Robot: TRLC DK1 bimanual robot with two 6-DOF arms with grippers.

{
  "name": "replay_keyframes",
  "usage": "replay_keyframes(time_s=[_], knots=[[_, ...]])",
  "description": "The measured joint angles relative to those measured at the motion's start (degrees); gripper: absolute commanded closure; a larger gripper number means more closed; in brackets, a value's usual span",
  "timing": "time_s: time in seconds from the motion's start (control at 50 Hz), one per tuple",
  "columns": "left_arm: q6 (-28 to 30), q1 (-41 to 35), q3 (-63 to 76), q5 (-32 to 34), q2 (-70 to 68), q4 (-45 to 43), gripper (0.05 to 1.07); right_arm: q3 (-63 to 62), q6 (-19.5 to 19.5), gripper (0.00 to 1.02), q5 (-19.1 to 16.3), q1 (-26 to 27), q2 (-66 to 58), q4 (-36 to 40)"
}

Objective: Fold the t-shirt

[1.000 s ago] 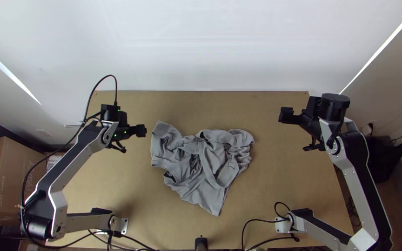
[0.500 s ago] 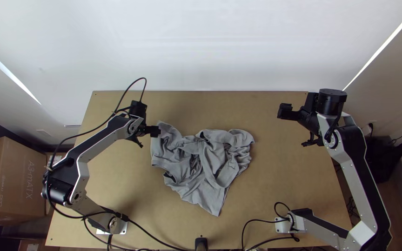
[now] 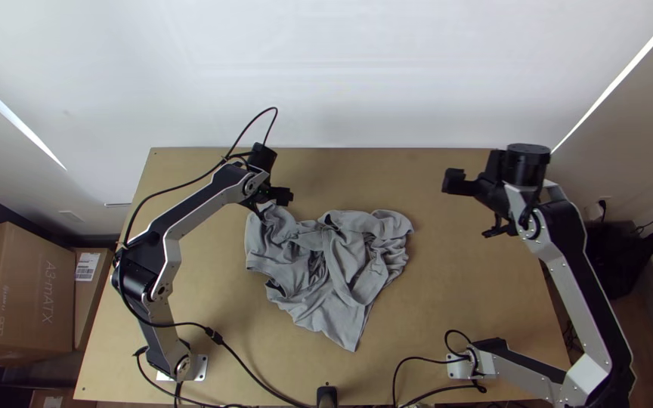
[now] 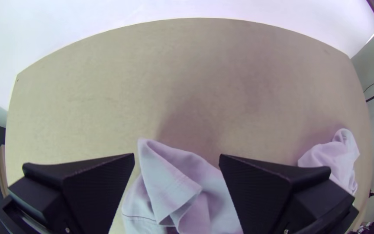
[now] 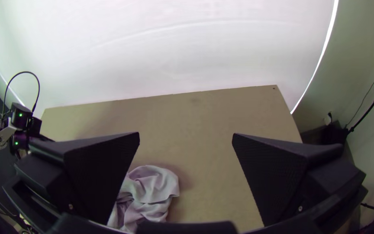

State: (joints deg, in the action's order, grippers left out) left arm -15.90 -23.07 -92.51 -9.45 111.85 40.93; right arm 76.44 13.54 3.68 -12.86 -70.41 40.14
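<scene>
The grey t-shirt (image 3: 334,261) lies bunched and wrinkled mid-table, one corner pointing to the near edge. My left gripper (image 3: 287,196) is over its upper left corner in the top view. In the left wrist view my left gripper (image 4: 177,160) is open, with a creased part of the t-shirt (image 4: 169,186) below and between its fingers, not gripped. My right gripper (image 3: 447,181) stays off to the right of the cloth, above the table. In the right wrist view my right gripper (image 5: 186,138) is open and holds nothing; a bunched end of the t-shirt (image 5: 152,186) shows beyond its fingers.
Bare wooden table (image 3: 478,287) surrounds the cloth. A white wall (image 3: 326,75) rises behind the far edge. Cardboard boxes (image 3: 20,302) stand at the left, off the table. Black cables (image 3: 258,374) run along the near edge between the arm bases.
My left gripper has moved right and somewhat toward the far edge, from beside the t-shirt to over its upper left corner. My right gripper has shifted slightly left. The t-shirt looks unchanged.
</scene>
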Motion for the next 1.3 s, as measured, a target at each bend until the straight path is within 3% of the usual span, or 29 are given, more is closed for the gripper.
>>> replay_keyframes(time_s=[0.28, 0.56, 0.82, 0.88, 1.12, 1.3], knots=[[2.1, 7.4, -1.2, 0.9, -6.1, 4.6, 0.11, 10.9, 2.8, 0.04, 0.0, -9.7, -9.2, 3.4], [4.4, 15.2, -1.1, 3.0, -18.0, 7.6, 0.11, 21.7, 6.9, 0.07, 0.0, -25.9, -19.8, 8.1], [4.7, 22.3, 6.9, 5.7, -30.4, 7.0, 0.11, 29.1, 7.5, 0.08, 0.0, -37.6, -30.9, 8.9], [5.2, 24.2, 9.5, 6.5, -32.5, 6.9, 0.11, 29.7, 7.5, 0.13, 0.0, -39.3, -32.9, 8.3], [6.6, 29.7, 15.6, 8.1, -39.5, 7.0, 0.11, 29.8, 7.2, 0.13, 0.0, -42.6, -39.8, -0.7], [7.0, 32.3, 16.4, 9.0, -45.4, 7.5, 0.11, 34.5, 7.0, 0.13, 0.0, -43.1, -47.1, -2.6]])
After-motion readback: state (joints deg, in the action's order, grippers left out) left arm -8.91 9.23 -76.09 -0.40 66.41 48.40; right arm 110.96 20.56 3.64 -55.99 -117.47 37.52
